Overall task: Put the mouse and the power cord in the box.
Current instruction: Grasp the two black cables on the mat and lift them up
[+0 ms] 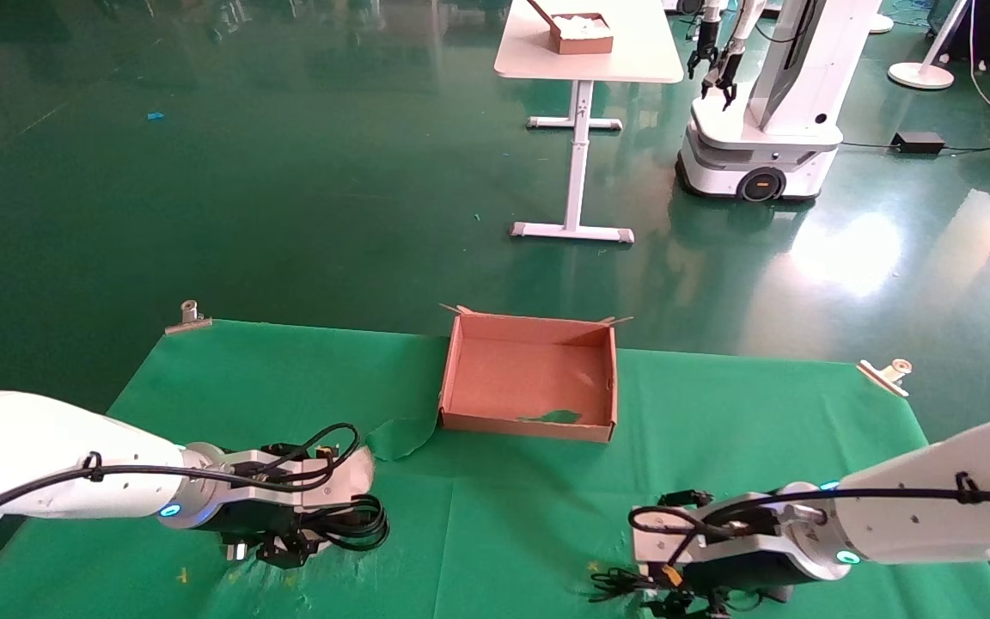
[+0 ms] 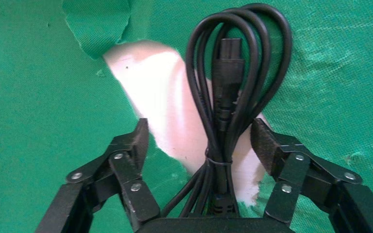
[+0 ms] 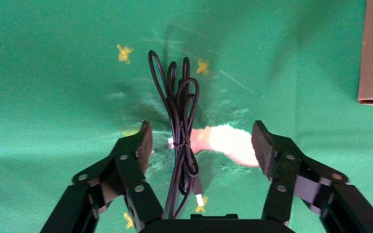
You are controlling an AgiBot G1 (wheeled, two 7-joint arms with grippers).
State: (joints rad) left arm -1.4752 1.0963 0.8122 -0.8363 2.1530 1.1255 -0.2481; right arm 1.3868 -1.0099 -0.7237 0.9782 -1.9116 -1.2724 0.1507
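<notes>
So basically nothing had made it into the box (image 1: 529, 378) at this point. It sat empty at about 12 o'clock on the green cloth (image 1: 504, 516), near the far edge, with just a scrap of green showing through a gap low in its near wall.

The left gripper (image 2: 199, 141) was down at roughly 8 o'clock from the box, low over the power cord (image 2: 233, 97). In the left wrist view its jaws were spread wide with the tied bundle of thick loops lying between them, the plug end resting in the middle of the loops. The pads weren't touching the cord on either side as far as I could tell, so I'd call that lined up but not grabbed. There was a torn patch in the cloth right under it showing pale tabletop.

The right gripper (image 3: 199, 141) was at about 4 o'clock from the box, also low, jaws spread just as wide around a thin black cable bundle (image 3: 179, 141) with a USB plug at one end. That's the mouse's lead, I'd guess, but the mouse body itself didn't show anywhere.

So my read: both pickups were pending, and both carries and drops were left to do.
</notes>
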